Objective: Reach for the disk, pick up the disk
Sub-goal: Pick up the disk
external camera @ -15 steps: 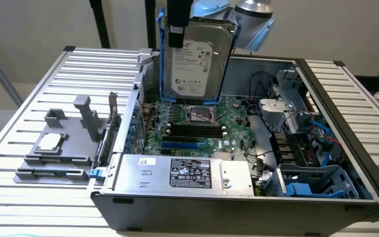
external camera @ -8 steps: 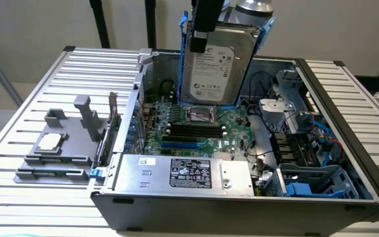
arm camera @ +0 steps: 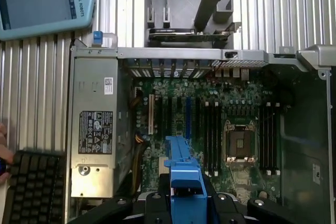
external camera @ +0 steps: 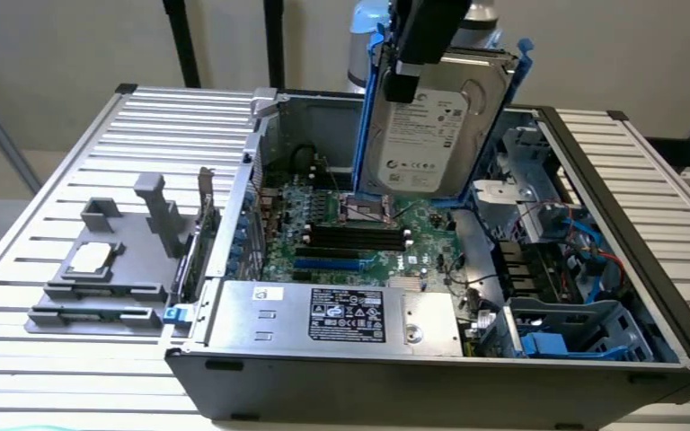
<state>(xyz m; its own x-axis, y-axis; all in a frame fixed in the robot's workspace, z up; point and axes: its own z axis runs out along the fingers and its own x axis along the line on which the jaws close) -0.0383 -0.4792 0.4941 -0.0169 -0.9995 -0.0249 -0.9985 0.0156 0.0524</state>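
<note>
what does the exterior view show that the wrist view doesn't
Exterior view alone: the disk's labelled silver face, held up above the open computer case by the gripper, plus the drive cage with blue and red cables.

Wrist view alone: a teach pendant, a black keyboard with a person's hand beside it, and the disk's blue carrier edge-on between the fingers.

Both: the motherboard with its empty CPU socket, the power supply with its black label, and the grey fixture on the slatted table.
</note>
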